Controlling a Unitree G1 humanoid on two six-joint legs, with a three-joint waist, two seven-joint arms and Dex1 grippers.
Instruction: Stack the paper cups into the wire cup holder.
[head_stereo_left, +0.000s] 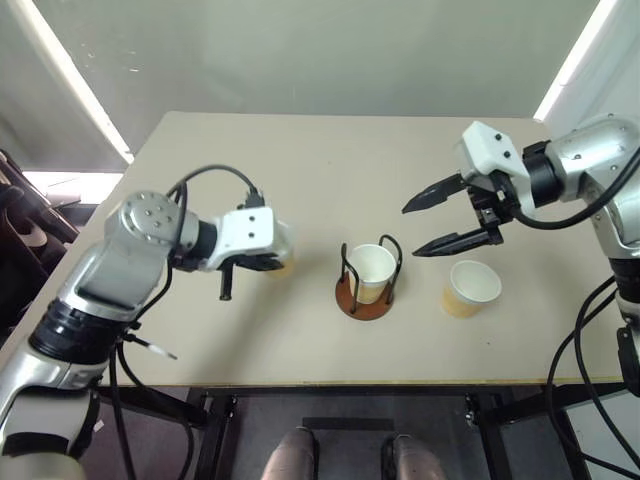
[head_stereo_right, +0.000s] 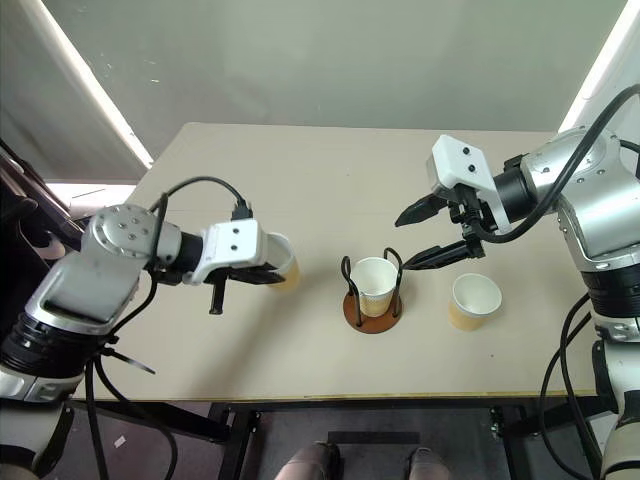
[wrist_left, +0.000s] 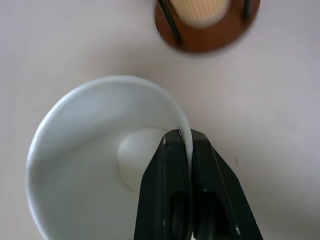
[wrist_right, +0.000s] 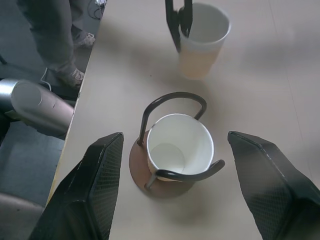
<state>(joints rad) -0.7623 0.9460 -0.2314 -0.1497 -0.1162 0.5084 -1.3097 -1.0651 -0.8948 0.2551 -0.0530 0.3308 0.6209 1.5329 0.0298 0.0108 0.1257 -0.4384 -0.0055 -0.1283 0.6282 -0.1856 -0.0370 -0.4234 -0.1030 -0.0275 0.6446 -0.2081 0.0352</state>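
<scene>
**Left gripper pinches a cup rim**

On the beige table (head_stereo_left: 300, 180), the left gripper (wrist_left: 186, 145) is clamped on a paper cup's rim (wrist_left: 100, 165), the wire cup holder (head_stereo_left: 367, 280) with its cup just beyond. The right gripper (head_stereo_left: 452, 215) hangs spread above it, empty; a third cup (head_stereo_left: 470, 288) stands beside. The right wrist view shows a person's legs (wrist_right: 55, 35) past the table edge

Left paper cup (head_stereo_left: 284, 266) mostly hidden behind left gripper's white housing in left eye view. In left wrist view, same cup's near rim cut off by frame edge; wire cup holder (wrist_left: 207, 37) blurred, far half cropped. Person's legs (wrist_right: 60, 37) beside table cut off above knee in right wrist view.
</scene>
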